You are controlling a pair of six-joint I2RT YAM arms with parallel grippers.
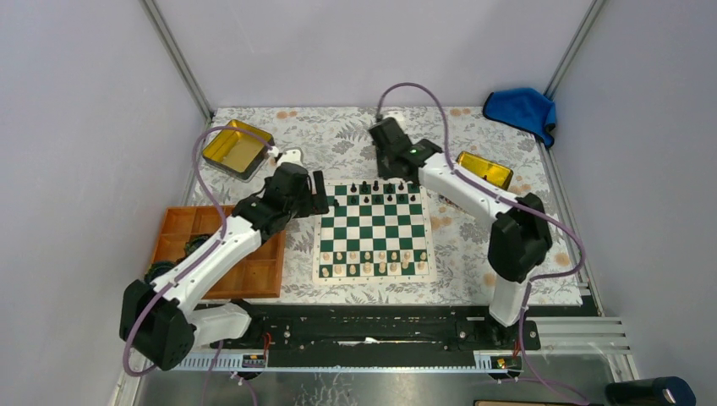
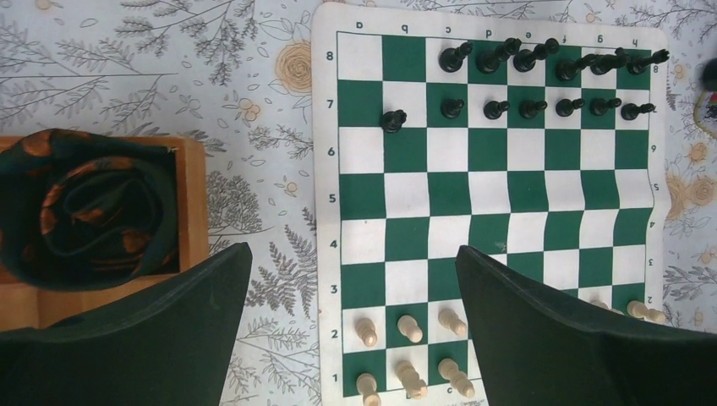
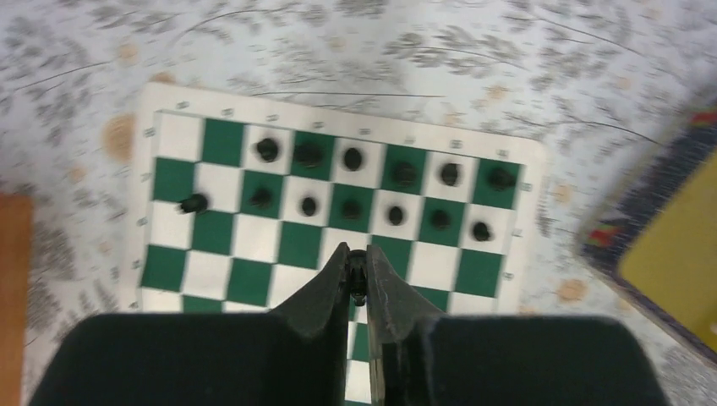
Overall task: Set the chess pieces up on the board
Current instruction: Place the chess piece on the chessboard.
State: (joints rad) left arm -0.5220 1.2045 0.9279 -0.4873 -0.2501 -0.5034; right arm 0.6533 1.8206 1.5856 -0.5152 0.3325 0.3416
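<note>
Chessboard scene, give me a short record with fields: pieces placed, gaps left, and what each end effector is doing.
board: green and white squares, cream border, lying on the floral cloth
black pieces: thirteen placed, six on rank 8, seven on rank 7
bare squares: a8, b8, a7
cream pieces: standing on ranks 1 and 2
left end effector: open, empty, by the board's left edge
right end effector: shut on a small black piece, above the board
</note>
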